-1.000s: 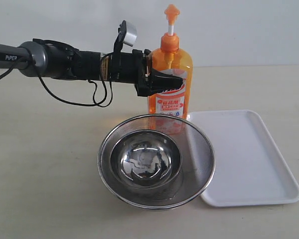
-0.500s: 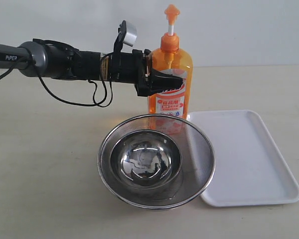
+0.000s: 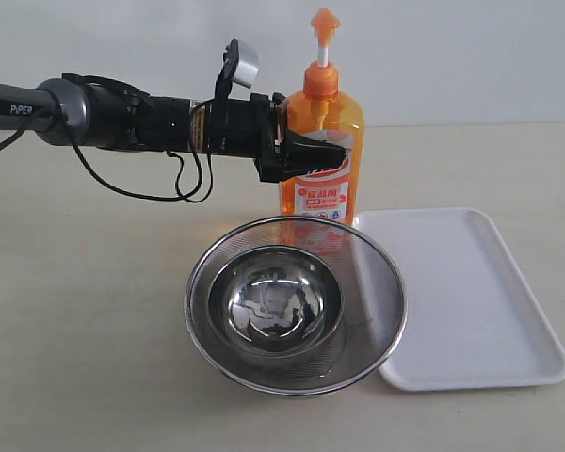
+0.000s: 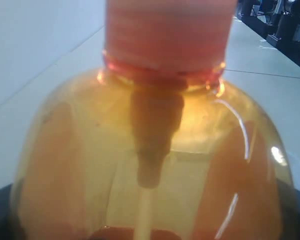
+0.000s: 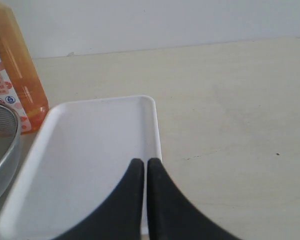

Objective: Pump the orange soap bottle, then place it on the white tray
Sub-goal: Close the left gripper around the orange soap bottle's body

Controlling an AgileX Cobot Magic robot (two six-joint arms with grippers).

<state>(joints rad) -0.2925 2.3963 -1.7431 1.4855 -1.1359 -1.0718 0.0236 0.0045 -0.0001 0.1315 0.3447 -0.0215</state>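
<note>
Nearest, the steel mesh strainer [image 3: 295,306] sits on the worktop, with the white tray [image 3: 471,301] just beside it at 3 o'clock. My right gripper [image 5: 144,164] hangs clenched and empty above the tray. At the strainer's 12 o'clock the orange soap bottle [image 3: 322,179] stands upright, my left gripper [image 3: 306,151] grasping its shoulder. Risk: an off-centre press on the raised pump head [image 3: 324,24] could twist the slick bottle, and a low carry could clip the strainer.

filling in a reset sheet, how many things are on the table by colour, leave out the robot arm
orange: 1, orange soap bottle
white: 1, white tray
steel: 2, mesh strainer and the steel bowl sitting in it
total: 4
</note>
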